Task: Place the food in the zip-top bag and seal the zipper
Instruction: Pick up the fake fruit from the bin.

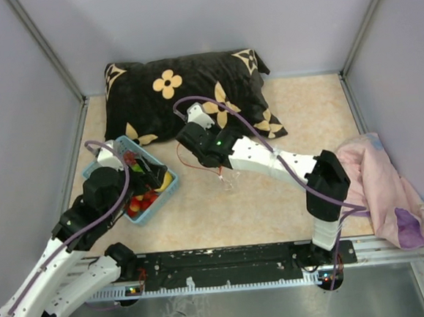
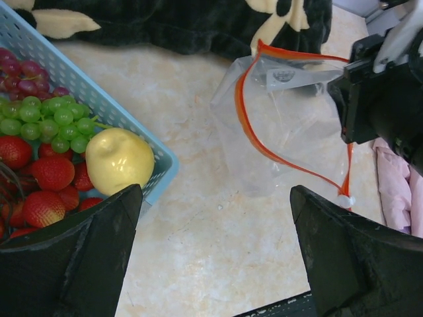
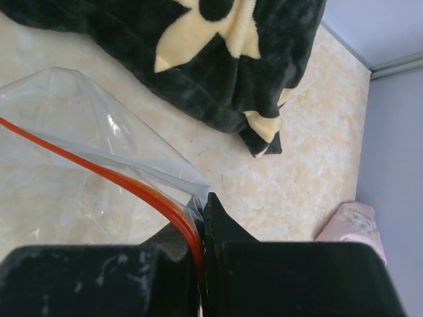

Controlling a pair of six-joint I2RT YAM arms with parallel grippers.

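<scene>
right gripper [image 3: 199, 221] is pinched shut on the zipper [image 2: 246, 122], strip running straight in between its fingers, and it holds the zip-top bag [image 2: 297, 132] by it. bag mouth gapes, orange strip bowed into a loop that faces the left wrist cam. bag sits over the table [image 1: 274, 198], just in front of the black flowered pillow [image 1: 185, 94], near the light blue basket [image 2: 99, 99] but apart from it; can't tell if its lower edge rests on the table. left gripper [image 2: 215, 195] has fingers spread wide, gripping nothing, hovering over the basket corner nearest the bag. food [image 1: 143, 200] is in the basket: yellow pear [image 2: 119, 160] against the wall closest to the bag, green grapes [image 2: 49, 122] touching it, strawberries [image 2: 49, 173] beside those, dark red grapes [image 2: 23, 71] further back. pink cloth [image 1: 383, 182] bunched at the table's right edge, well apart from the bag
</scene>
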